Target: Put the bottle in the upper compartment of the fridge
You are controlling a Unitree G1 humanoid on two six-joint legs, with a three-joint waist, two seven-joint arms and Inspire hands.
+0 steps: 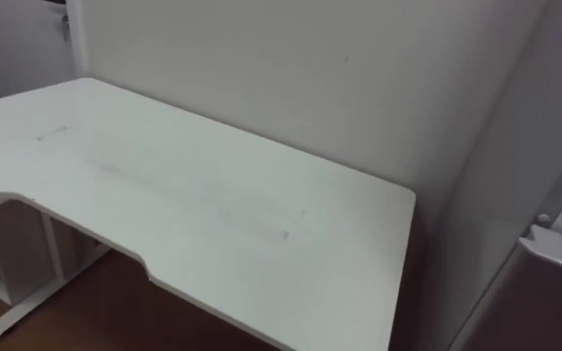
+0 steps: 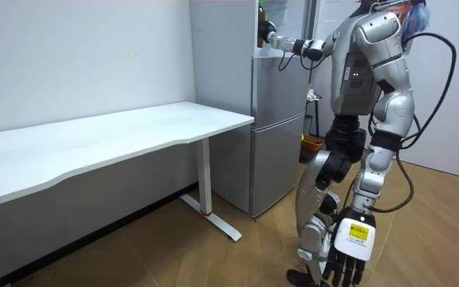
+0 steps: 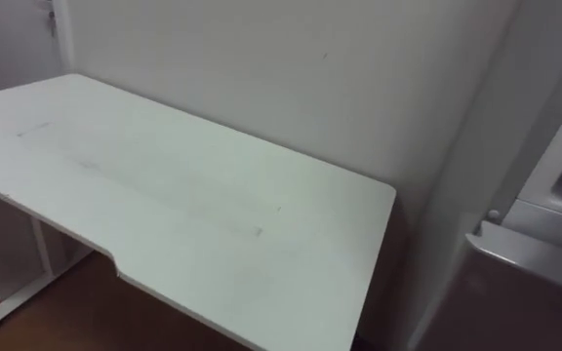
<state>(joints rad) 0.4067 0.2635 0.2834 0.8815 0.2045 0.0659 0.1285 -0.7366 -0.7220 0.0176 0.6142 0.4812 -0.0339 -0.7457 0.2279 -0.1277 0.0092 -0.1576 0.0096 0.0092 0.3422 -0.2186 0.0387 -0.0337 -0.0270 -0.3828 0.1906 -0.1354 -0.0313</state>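
Bottle [image 2: 261, 24], likely the dark shape at the right hand [image 2: 272, 36], is sitting inside the fridge [image 2: 277, 119] upper opening; grip cannot be told. Left hand [image 2: 347, 255] is hanging, fingers straight. Placing step; next calls for setting down, releasing.

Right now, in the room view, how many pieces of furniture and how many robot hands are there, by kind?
Table, white: 1
Fridge, grey: 1
Robot hands: 2, the left hand hanging low and the right hand at the upper fridge
Total: 4
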